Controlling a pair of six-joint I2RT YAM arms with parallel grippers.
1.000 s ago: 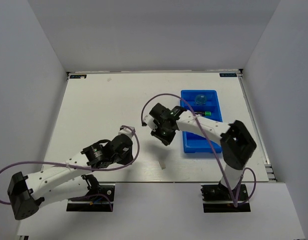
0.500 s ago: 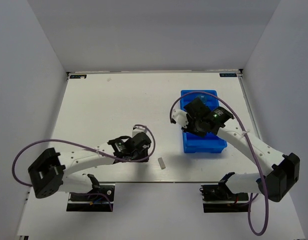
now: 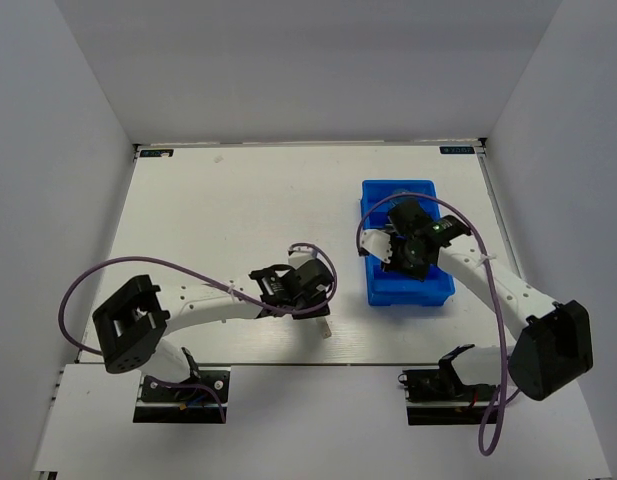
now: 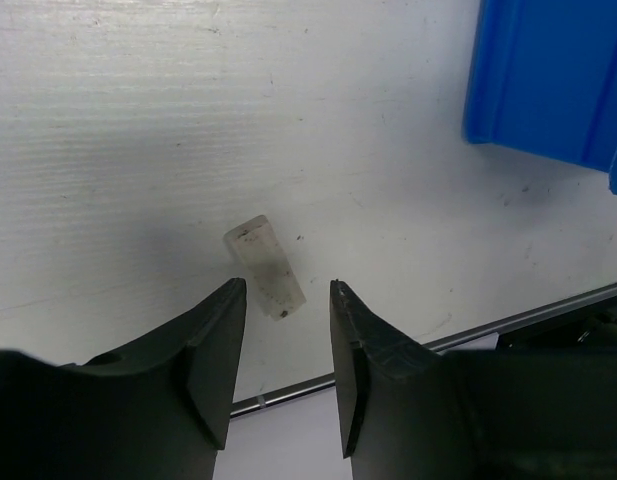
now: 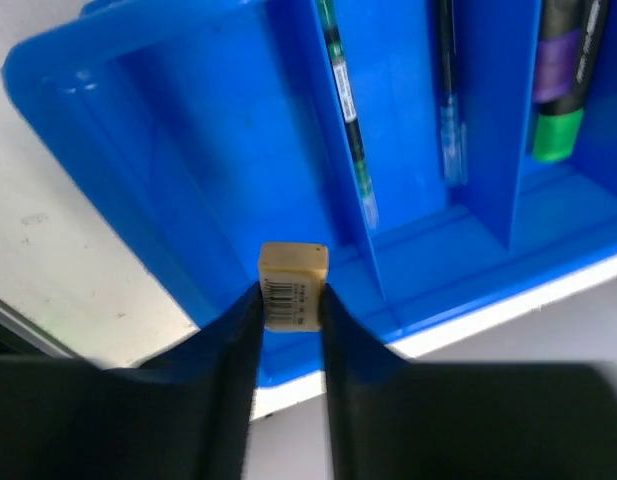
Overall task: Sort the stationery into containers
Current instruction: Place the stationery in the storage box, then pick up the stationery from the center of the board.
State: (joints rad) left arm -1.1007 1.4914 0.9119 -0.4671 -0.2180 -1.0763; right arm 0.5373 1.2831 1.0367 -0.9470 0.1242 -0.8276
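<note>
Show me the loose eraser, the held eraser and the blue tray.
grey eraser (image 4: 266, 268), left wrist view, top face
beige eraser (image 5: 293, 287), right wrist view, barcode face
blue tray (image 5: 198, 170), right wrist view, bare compartment floor

You've got a bright blue tray (image 5: 138, 130), a beige eraser (image 5: 293, 262) with a black-and-white barcode, and a pale grey eraser (image 4: 265, 266) on the white surface (image 4: 138, 100). The pen (image 5: 345, 110) is green-and-black banded, the marker (image 5: 560, 90) purple and green. The left claw (image 4: 284, 330) and right claw (image 5: 288, 340) are black.

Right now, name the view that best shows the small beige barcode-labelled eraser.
The right wrist view: the small beige eraser sits centre frame, pinched in the jaws over the bright blue plastic tray. The top view hides it behind the right gripper; the left wrist view misses it.
</note>
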